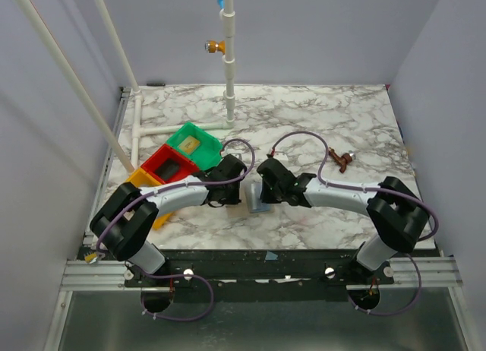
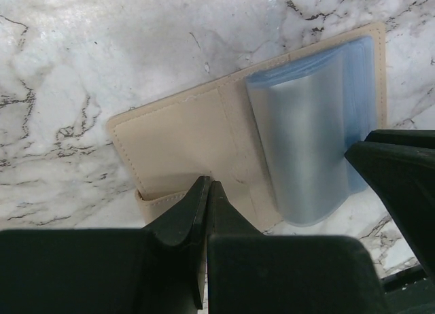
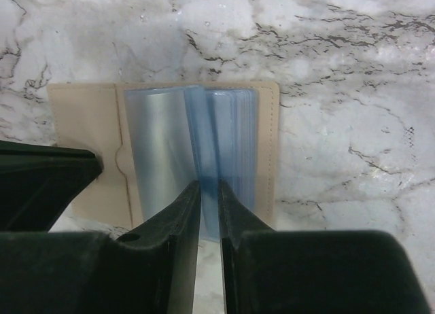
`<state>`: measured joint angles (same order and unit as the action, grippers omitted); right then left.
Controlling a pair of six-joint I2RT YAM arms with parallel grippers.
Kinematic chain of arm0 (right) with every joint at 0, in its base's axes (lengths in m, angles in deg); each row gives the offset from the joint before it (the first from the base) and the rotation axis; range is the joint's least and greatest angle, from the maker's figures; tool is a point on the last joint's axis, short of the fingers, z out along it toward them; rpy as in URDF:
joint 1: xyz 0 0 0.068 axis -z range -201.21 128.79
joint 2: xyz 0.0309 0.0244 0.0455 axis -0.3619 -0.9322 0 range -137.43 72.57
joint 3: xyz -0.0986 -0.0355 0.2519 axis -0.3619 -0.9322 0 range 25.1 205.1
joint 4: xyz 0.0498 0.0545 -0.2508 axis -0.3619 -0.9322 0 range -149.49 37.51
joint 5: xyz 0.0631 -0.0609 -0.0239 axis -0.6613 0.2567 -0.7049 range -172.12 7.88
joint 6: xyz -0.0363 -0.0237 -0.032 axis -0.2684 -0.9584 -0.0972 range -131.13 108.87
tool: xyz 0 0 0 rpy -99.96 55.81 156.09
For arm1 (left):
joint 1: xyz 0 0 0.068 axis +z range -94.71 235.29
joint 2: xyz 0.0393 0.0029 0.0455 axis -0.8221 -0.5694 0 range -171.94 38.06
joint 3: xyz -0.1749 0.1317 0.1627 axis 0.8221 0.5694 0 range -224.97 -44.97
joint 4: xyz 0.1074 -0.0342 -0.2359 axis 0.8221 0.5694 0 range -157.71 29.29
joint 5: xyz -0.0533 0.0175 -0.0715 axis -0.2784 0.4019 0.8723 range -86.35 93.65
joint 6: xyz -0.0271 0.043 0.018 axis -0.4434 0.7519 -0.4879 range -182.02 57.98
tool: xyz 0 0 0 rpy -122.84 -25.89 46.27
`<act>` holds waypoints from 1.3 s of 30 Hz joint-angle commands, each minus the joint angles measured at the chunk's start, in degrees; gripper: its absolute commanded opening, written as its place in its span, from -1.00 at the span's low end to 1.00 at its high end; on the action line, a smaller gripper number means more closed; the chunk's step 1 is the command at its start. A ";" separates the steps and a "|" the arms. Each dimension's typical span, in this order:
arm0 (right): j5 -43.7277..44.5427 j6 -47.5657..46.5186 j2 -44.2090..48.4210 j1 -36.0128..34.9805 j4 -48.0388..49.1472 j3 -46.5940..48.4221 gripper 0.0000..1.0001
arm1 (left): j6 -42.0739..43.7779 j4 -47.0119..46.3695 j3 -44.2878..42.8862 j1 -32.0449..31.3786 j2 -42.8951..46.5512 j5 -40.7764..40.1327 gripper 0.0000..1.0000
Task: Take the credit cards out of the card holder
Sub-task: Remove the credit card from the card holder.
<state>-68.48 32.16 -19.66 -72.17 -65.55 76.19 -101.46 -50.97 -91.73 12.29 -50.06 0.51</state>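
Observation:
The card holder (image 2: 177, 141) lies open on the marble table, tan cover down, its grey-blue plastic sleeves (image 2: 306, 137) fanned upward. In the top view it sits between both grippers (image 1: 258, 205). My left gripper (image 2: 207, 186) is shut, its tips resting on the tan flap with nothing between them. My right gripper (image 3: 209, 185) has narrowed onto a raised blue sleeve (image 3: 224, 137) of the card holder (image 3: 81, 124). No credit card shows inside the sleeves. One tan-gold credit card (image 1: 189, 143) lies in the green tray.
Green (image 1: 182, 129), red (image 1: 156, 157) and orange (image 1: 140, 176) trays stand at the left behind my left arm. A small brown object (image 1: 343, 161) lies at the right. A white pipe post (image 1: 229, 70) rises at the back.

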 commanded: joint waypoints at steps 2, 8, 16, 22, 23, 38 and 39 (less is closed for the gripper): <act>-2.53 -1.25 -1.82 -0.17 1.34 2.39 -0.61 | -0.73 -0.63 0.38 -0.28 1.74 1.16 -1.00; -4.37 -0.96 -2.57 -0.11 2.49 3.13 -0.61 | -0.73 0.39 0.26 0.11 3.47 0.77 -1.00; -2.88 -0.12 -1.98 -0.11 1.99 4.19 -0.59 | -0.51 1.77 0.09 0.68 5.56 0.16 -1.00; 1.70 -0.87 1.66 0.13 -0.52 4.02 -0.20 | -0.39 1.73 0.44 1.17 5.03 0.22 -1.00; 2.10 -0.92 2.43 0.51 -0.78 3.66 -0.14 | -0.37 1.69 0.44 1.25 4.83 0.24 -1.00; -5.45 0.58 6.43 8.11 3.07 -6.77 0.25 | -0.46 0.45 0.36 1.69 1.83 1.29 -1.00; -7.14 0.75 6.63 8.69 4.77 -8.13 0.31 | -0.42 0.32 0.27 1.69 1.49 1.29 -1.00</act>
<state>-69.59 31.94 -14.13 -65.00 -65.18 72.13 -101.75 -49.68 -91.73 13.69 -46.83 0.71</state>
